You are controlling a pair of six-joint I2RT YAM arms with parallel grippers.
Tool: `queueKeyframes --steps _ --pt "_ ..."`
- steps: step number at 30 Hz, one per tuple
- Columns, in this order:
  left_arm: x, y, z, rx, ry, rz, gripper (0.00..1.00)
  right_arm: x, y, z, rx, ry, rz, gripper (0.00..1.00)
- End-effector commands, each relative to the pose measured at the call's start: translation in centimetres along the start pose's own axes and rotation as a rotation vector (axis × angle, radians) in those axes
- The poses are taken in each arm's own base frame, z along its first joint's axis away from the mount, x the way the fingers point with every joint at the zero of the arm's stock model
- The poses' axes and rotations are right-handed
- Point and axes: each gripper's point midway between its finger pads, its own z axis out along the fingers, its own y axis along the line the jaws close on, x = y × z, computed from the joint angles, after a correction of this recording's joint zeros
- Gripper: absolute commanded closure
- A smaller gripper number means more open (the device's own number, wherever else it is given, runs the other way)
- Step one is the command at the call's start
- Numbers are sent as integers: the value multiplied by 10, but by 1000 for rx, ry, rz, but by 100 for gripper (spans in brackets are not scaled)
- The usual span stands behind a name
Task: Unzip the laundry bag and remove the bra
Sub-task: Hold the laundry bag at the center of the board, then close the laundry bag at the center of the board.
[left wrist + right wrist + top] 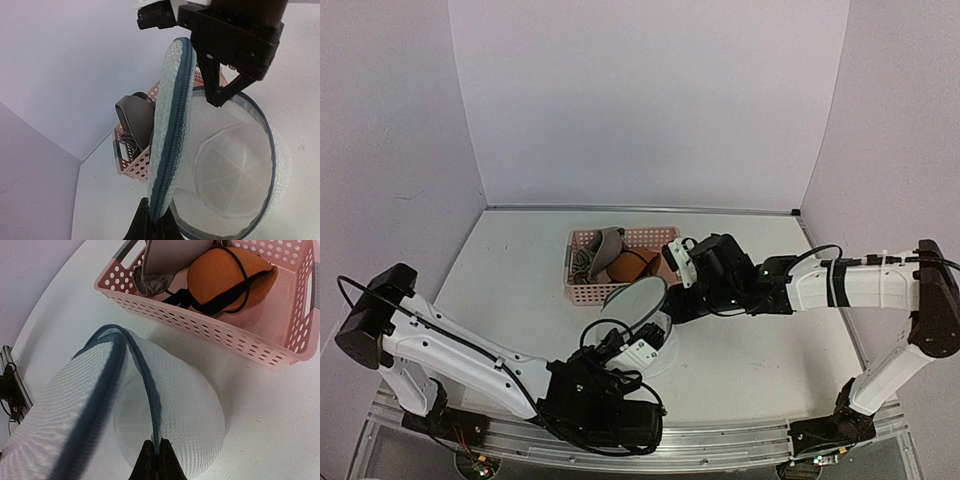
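The white mesh laundry bag (658, 352) stands in front of the pink basket, unzipped. Its round lid (635, 298) is tipped up on edge. My left gripper (159, 223) is shut on the lid's dark zip rim (175, 115) and holds the lid upright. My right gripper (157, 452) is shut on the zip rim of the bag's body (185, 405); its fingers (220, 95) show at the far rim in the left wrist view. Inside the bag (235, 170) I see only a white domed panel with seams. An orange bra (225, 275) with black straps lies in the basket.
The pink lattice basket (582, 292) stands just behind the bag and also holds a grey garment (135, 117) that sticks up over its rim. It shows in the right wrist view (200, 325) too. White walls close the back and sides.
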Motion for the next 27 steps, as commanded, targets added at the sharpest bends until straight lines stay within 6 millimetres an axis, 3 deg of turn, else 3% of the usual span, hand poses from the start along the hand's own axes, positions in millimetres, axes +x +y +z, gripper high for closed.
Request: queueKeyframes --steps 1,6,13,27 --pt "-6 -11 3 -22 -8 65 100 -10 10 -1 -65 -9 -26 100" --pt "2 -17 9 -17 16 85 99 -1 5 0 -73 5 -7 100" --pt "3 -16 14 -17 29 96 61 11 1 2 -84 14 15 100" --pt "-30 19 -5 55 4 -47 33 5 -10 -6 -70 -19 33 100"
